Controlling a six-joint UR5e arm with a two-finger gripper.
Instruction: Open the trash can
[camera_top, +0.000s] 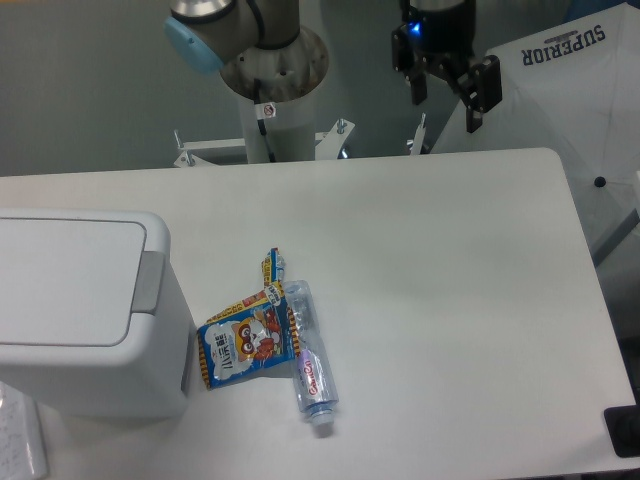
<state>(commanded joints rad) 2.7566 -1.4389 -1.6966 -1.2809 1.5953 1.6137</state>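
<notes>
light-grey trash can (80, 310) sits lid-down at the table's (450, 300) nine o'clock, push tab facing the snack bag (243, 340), while the gripper (448, 88) hangs at one o'clock, fingers apart, likely pre-approach.

"SUPERIOR" is showing in dark capitals on the white umbrella (560, 110) at the far right. The printing on the snack bag (243, 343) and the bottle label (312, 375) is staying too small to read.
</notes>
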